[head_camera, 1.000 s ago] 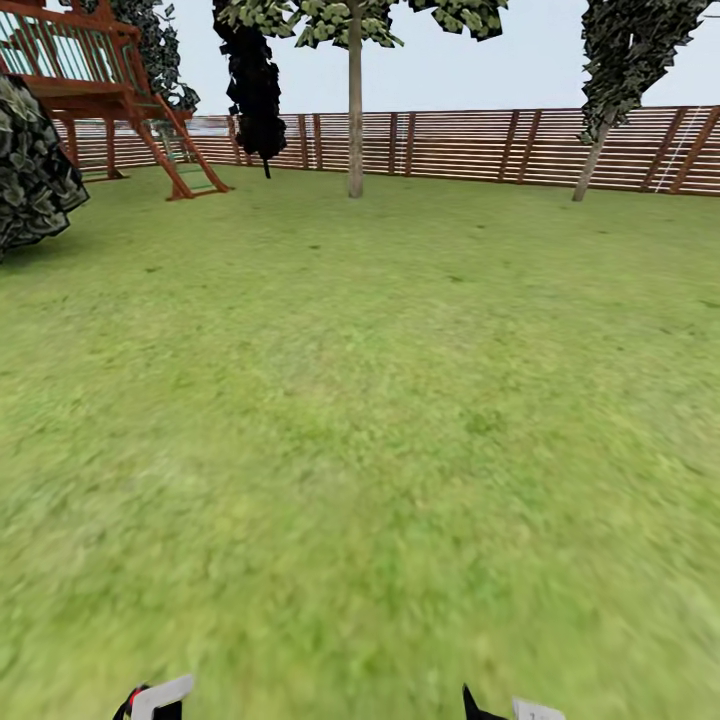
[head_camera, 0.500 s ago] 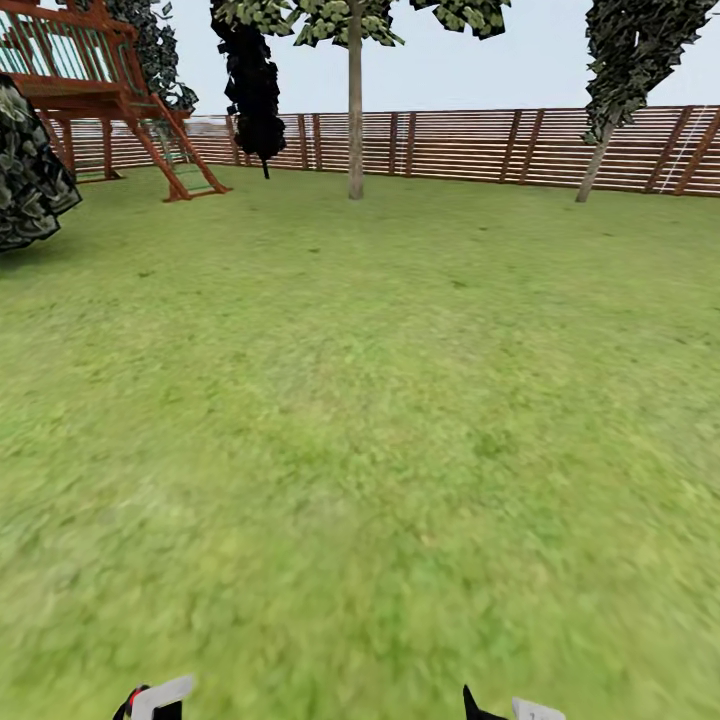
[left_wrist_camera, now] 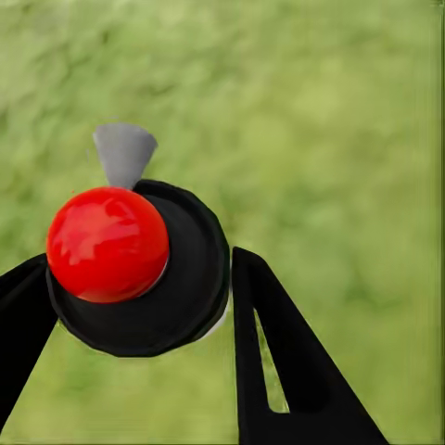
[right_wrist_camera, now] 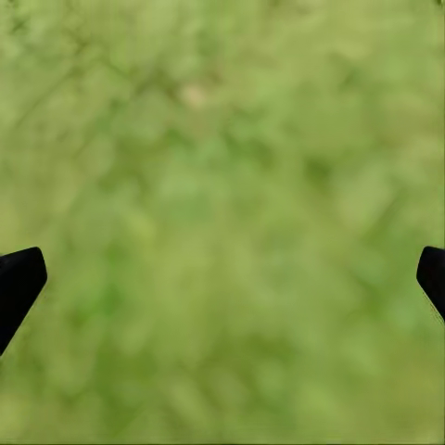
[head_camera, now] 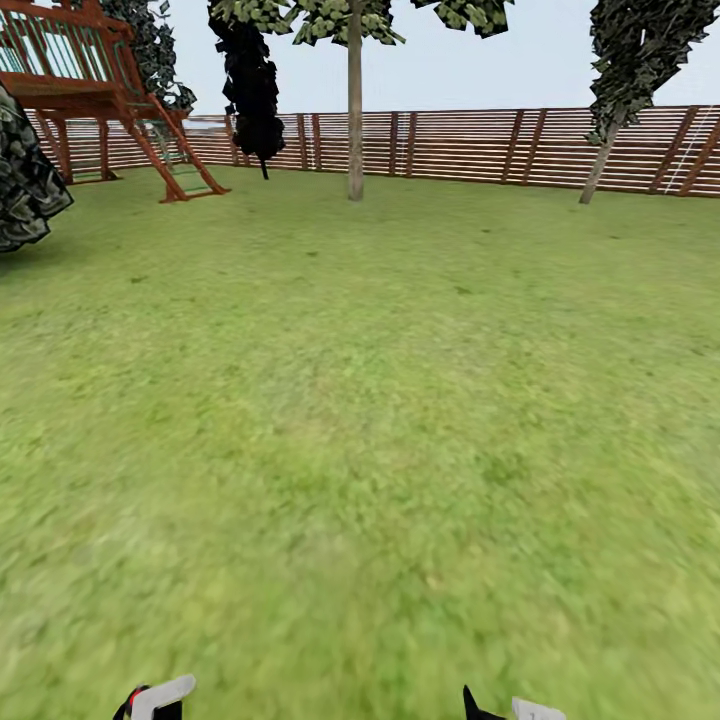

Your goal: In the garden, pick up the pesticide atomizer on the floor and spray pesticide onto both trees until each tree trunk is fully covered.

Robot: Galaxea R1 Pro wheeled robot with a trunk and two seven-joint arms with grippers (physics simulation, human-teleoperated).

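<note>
Left gripper (left_wrist_camera: 139,306) is clamped on the pesticide atomizer (left_wrist_camera: 139,269): black fingers (left_wrist_camera: 278,371) press against both sides of its round black body. Seen end-on from the left wrist cam, so the long axis runs roughly along the cam's line of sight, betw. the jaws. Red ball cap (left_wrist_camera: 108,244) faces the cam; grey cone nozzle (left_wrist_camera: 124,153) sticks out sideways from the body, pointing beyond the fingertips, over grass.

Right gripper (right_wrist_camera: 222,287) holds nothing, jaws spread wide, just the two black tips at the frame edges w/ blurred lawn betw. them.

Head cam: wide green lawn (head_camera: 360,420) ahead, brown slat fence (head_camera: 480,145) across the back. Pale-trunked tree (head_camera: 355,110) stands upright, far ahead of both grippers, near the fence. Slim near-black tree (head_camera: 250,85) beside it, leaning tree (head_camera: 610,130) far right, wooden play frame (head_camera: 100,90) far left, dark bush (head_camera: 25,185) at left edge.
</note>
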